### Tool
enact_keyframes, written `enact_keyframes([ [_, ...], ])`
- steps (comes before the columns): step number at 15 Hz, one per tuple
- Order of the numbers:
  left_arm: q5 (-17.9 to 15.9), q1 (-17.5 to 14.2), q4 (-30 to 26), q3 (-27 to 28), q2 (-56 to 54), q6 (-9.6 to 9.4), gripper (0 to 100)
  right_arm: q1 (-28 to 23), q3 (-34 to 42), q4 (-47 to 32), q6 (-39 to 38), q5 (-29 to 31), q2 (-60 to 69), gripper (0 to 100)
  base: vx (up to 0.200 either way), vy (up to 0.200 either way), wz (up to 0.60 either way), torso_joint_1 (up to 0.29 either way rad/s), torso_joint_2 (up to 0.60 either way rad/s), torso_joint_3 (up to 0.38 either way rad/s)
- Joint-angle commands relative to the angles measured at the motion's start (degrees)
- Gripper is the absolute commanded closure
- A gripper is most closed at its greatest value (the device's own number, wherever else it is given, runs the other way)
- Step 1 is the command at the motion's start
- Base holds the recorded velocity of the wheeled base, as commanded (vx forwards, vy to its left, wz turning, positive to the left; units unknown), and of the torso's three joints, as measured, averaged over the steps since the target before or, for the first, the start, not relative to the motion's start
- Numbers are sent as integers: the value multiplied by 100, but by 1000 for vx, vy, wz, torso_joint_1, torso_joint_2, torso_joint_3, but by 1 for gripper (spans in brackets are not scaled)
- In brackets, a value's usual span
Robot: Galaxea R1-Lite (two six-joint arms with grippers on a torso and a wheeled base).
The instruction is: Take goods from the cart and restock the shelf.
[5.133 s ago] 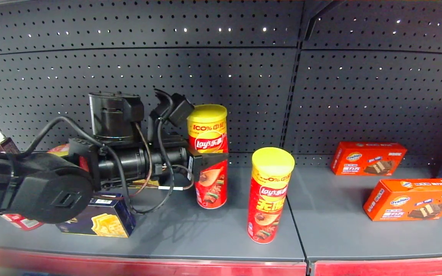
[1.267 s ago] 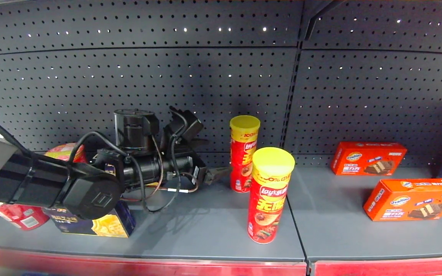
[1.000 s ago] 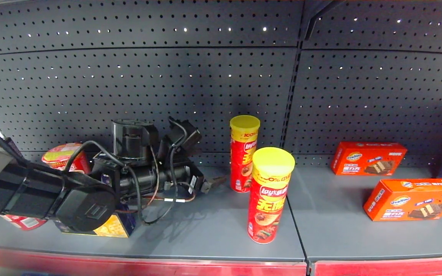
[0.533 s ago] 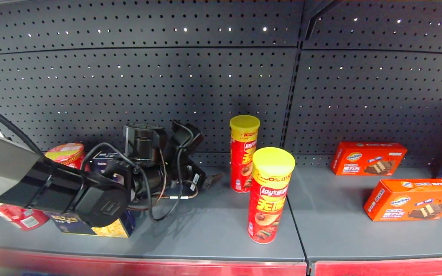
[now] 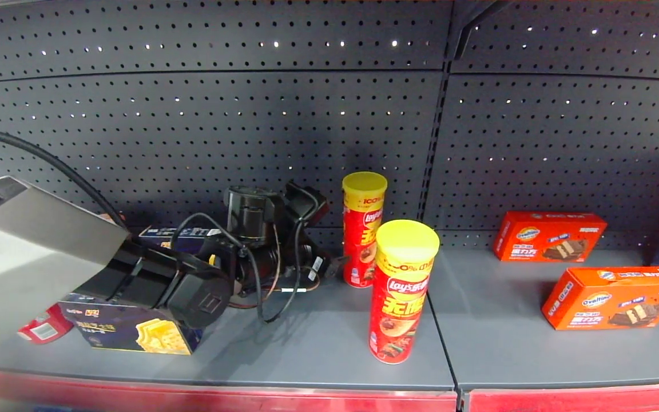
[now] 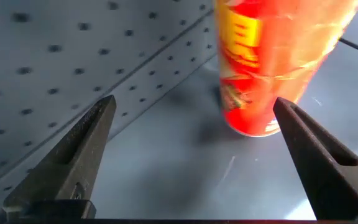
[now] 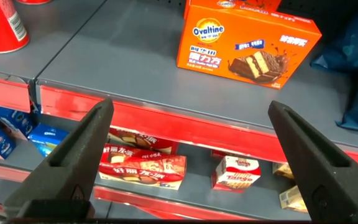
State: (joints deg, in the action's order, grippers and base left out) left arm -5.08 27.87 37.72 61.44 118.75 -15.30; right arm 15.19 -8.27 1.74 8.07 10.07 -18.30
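The left pincer (image 6: 192, 104) is gaping open just beside the rear chip can (image 5: 364, 229), which is standing upright at the back of the shelf (image 5: 318, 343), behind the front can (image 5: 404, 292); the placing step seems to be finishing. Next, I judge, the arm is needing a straight retreat, clipping neither can, toward the cart. The right pincer (image 7: 189, 104) is also hanging open.

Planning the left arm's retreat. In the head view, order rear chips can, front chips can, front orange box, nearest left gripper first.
1. Rear chips can, right beside the left gripper.
2. Front chips can, forward of it.
3. Front orange box, far right.
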Motion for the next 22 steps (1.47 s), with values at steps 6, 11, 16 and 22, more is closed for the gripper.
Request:
enact_keyframes([
  [6,253,-1,16,131,131,1,0,2,27,1,2,-5,19,0,0,0,0,0,0,0],
  [11,491,-168,-10,210,140,-412,0,19,36,1,2,-5,19,0,0,0,0,0,0,0],
  [16,693,-18,-10,632,439,-412,0,19,27,10,-16,-5,37,0,0,0,0,0,0,0],
  [22,693,-1,-10,580,412,-395,0,19,27,10,-16,-5,46,0,0,0,0,0,0,0],
])
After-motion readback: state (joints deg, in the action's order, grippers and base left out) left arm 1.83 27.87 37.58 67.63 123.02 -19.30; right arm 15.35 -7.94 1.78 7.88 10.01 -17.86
